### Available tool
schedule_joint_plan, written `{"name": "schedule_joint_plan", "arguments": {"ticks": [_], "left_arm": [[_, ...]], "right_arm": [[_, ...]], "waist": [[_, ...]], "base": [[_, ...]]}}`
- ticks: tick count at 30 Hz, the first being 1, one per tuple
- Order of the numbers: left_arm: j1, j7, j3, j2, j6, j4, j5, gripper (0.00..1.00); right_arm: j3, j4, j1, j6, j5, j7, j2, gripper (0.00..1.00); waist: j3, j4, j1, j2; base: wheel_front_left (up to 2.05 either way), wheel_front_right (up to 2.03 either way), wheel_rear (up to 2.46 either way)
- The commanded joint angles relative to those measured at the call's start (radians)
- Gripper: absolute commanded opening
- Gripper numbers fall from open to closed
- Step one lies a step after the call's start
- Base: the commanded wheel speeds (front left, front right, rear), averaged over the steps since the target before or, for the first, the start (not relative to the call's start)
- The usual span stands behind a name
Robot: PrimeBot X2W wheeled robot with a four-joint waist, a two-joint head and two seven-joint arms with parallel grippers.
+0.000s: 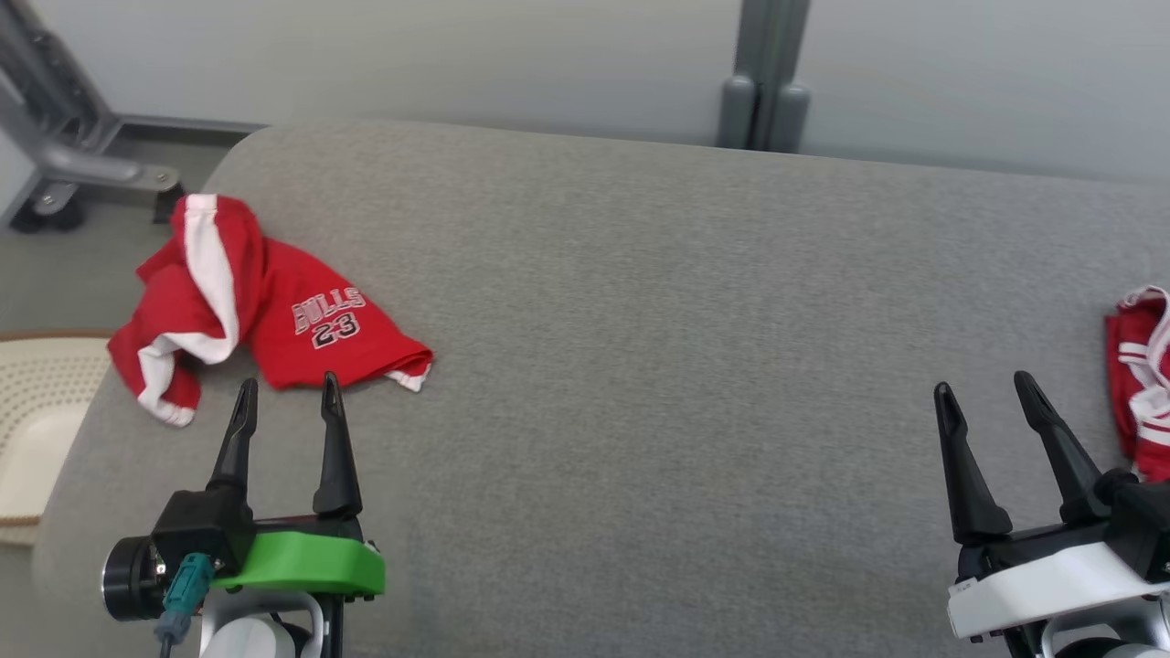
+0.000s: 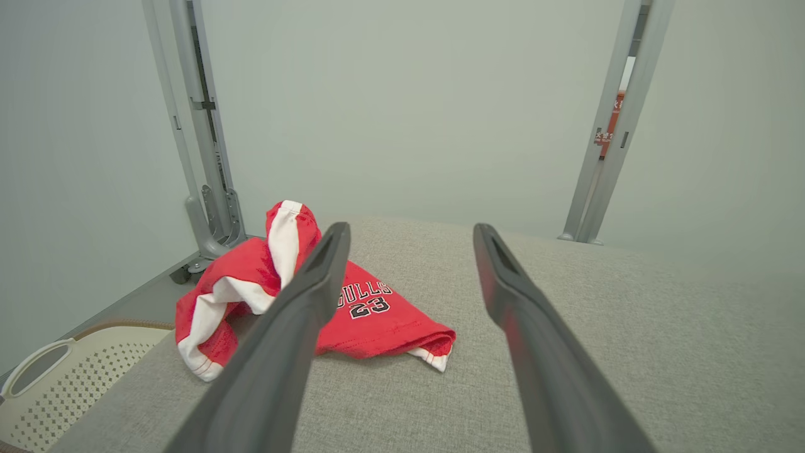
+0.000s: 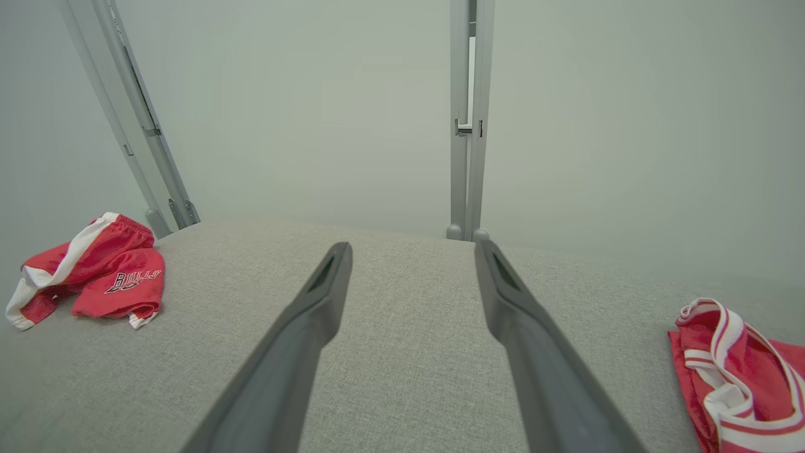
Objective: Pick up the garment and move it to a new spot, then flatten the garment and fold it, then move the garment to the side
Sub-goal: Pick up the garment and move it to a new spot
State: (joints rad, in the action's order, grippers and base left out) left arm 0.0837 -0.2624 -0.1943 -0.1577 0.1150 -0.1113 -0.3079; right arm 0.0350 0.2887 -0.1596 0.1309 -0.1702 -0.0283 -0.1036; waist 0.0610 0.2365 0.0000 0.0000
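A crumpled red garment (image 1: pixel 265 311) with white stripes and "BULLS 23" print lies at the left end of the grey cushioned surface (image 1: pixel 640 366). It also appears in the left wrist view (image 2: pixel 371 314) and at the far left of the right wrist view (image 3: pixel 94 270). My left gripper (image 1: pixel 288 393) stands open just in front of it, fingertips close to its near edge, holding nothing. My right gripper (image 1: pixel 987 388) is open and empty at the lower right, far from that garment.
A second red garment with white trim (image 1: pixel 1143 375) lies at the right edge, beside my right gripper, seen too in the right wrist view (image 3: pixel 736 371). A cream perforated basket (image 1: pixel 41 402) sits on the floor left of the surface. Grey metal posts (image 1: pixel 763 82) stand behind.
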Motion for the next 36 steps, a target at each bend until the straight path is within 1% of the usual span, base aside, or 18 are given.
{"name": "schedule_joint_plan", "arguments": {"ticks": [1,5,9,14,19,23,24,25,27,31,33,36], "left_arm": [[0.013,-0.003,0.012,0.012,-0.006,-0.009,0.002,1.0],[0.013,-0.003,0.04,0.029,-0.02,-0.021,0.009,1.0],[0.02,-0.003,0.069,0.045,-0.035,-0.03,0.011,1.0],[0.064,-0.003,0.089,0.071,-0.059,-0.043,0.011,1.0],[0.201,-0.003,0.081,0.093,-0.102,-0.121,-0.017,1.0],[0.356,-0.002,0.057,0.102,-0.147,-0.263,-0.051,1.0],[0.398,-0.002,0.049,0.103,-0.161,-0.321,-0.064,1.0],[0.476,0.001,0.037,0.103,-0.18,-0.432,-0.084,1.0],[0.549,0.008,0.025,0.105,-0.194,-0.542,-0.103,1.0],[0.655,0.024,0.008,0.104,-0.221,-0.75,-0.149,1.0],[0.692,0.055,-0.003,0.105,-0.229,-0.845,-0.166,1.0],[0.736,0.093,-0.008,0.106,-0.238,-0.946,-0.195,1.0]], "right_arm": [[-0.009,0.015,0.014,0.0,0.007,0.011,-0.003,1.0],[-0.017,0.036,0.023,0.0,0.016,0.032,-0.012,1.0],[-0.02,0.05,0.029,0.0,0.016,0.049,-0.016,1.0],[-0.02,0.078,0.063,0.0,0.02,0.078,-0.043,1.0],[-0.011,0.131,0.115,0.0,0.032,0.126,-0.084,1.0],[0.008,0.174,0.144,0.0,0.04,0.163,-0.113,1.0],[0.011,0.184,0.152,0.0,0.04,0.169,-0.118,1.0],[0.017,0.198,0.161,0.0,0.04,0.179,-0.127,1.0],[0.022,0.208,0.172,0.0,0.041,0.184,-0.131,1.0],[0.029,0.212,0.186,0.0,0.04,0.18,-0.136,1.0],[0.033,0.206,0.195,0.0,0.037,0.174,-0.138,1.0],[0.035,0.196,0.197,0.0,0.035,0.168,-0.133,1.0]], "waist": [[0.051,0.165,0.0,0.0],[0.059,0.228,0.0,0.0],[0.079,0.259,0.0,0.0],[0.146,0.261,0.0,0.0],[0.272,0.238,0.0,0.0],[0.378,0.214,0.0,0.0],[0.403,0.205,0.0,0.0],[0.438,0.187,0.0,0.0],[0.468,0.173,0.0,0.0],[0.497,0.15,0.0,0.0],[0.502,0.141,0.0,0.0],[0.501,0.131,0.0,0.0]], "base": [[0.0,0.0,0.0],[0.0,0.0,0.0],[0.0,0.0,0.0],[0.0,0.0,0.0],[0.0,0.0,0.0],[0.0,0.0,0.0],[0.0,0.0,0.0],[0.0,0.0,0.0],[0.0,0.0,0.0],[0.0,0.0,0.0],[0.0,0.0,0.0],[0.0,0.0,0.0]]}}
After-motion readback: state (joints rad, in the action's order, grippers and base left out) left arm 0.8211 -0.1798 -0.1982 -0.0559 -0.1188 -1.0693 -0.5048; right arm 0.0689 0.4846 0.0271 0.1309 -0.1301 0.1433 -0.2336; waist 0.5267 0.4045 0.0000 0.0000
